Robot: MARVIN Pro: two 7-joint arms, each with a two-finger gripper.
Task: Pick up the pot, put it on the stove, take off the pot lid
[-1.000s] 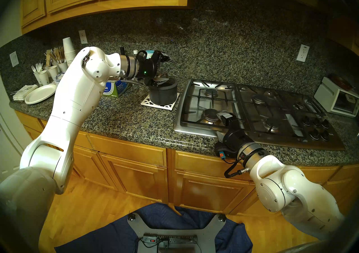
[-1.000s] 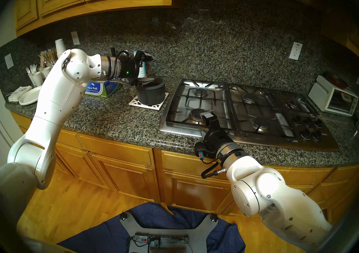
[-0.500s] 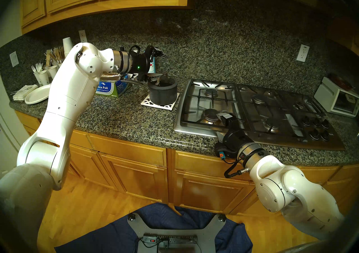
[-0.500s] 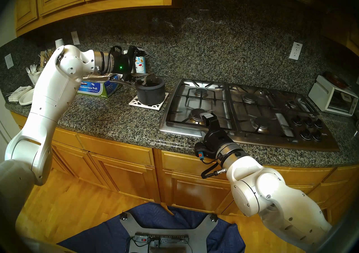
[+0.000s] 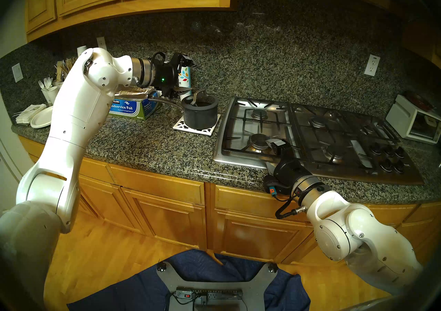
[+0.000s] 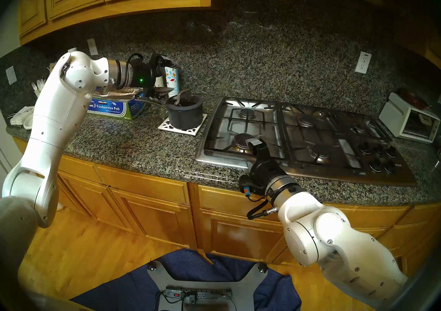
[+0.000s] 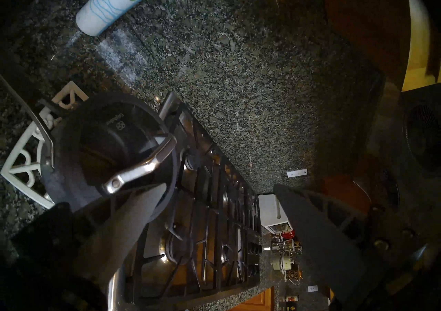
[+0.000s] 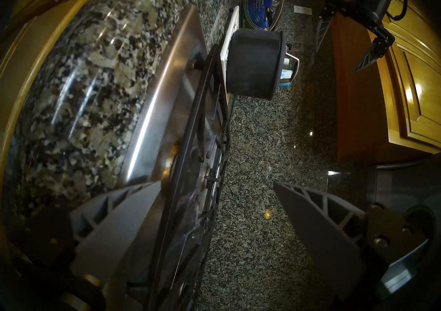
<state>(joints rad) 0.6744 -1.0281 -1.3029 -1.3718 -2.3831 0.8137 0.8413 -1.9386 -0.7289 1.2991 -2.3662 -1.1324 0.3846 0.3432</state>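
Granite counter, pot (image 5: pixel 200 115) lidded on white trivet (image 5: pixel 191 128), left of stove (image 5: pixel 310 136).

Left hand (image 5: pixel 185 78) fingers apart, empty, hovering at upper left of pot, above its long handle (image 5: pixel 167 101); right hand (image 5: pixel 269 154) fingers apart, empty, low over stove's front edge. Lid (image 7: pixel 114 143) seated on pot, loop upright. Likely risks: thin curved handle slipping or twisting in grasp, pot tipping, lid sliding off, trivet dragged along, base catching on grates.

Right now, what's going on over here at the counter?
Nothing is being held yet. The pot sits on a white trivet beside the stove, with the pot lid on it. The left gripper hangs open above and to the left of the pot. The right gripper waits open at the stove's front edge.
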